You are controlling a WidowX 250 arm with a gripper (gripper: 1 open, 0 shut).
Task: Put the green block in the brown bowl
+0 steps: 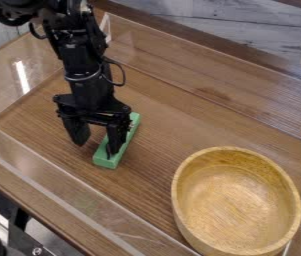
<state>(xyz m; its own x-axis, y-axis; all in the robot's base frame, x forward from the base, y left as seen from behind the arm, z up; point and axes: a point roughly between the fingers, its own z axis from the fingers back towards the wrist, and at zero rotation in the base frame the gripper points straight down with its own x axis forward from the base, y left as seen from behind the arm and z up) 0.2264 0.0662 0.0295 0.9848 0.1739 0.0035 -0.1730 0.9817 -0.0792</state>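
Hovering low over the green block (117,146), the end effector (95,141) points straight down w/ jaws spread wide, nothing held. One finger reads on the block's left side, the other looks to be over or just right of it; can't tell if either touches.

Progress: early. Approach looks about done, grasp not yet made. Block lies flat on the wooden table (206,105), left of centre, well apart from the brown bowl (237,201), which sits at lower right and is empty. Left to do, by my read: close on the block, lift, carry right and toward the camera, release over the bowl.

Block orientation: flat bar, long axis running from upper right (far end, partly hidden behind the fingers) to lower left (near end, clear of the fingers), nearly straight across the wood grain. Near end points toward the table's front edge, w/ a clear plastic wall (59,180) along it. The jaws seem set across the short width, so they'd close on the long sides, though the angle makes exact alignment hard to confirm.
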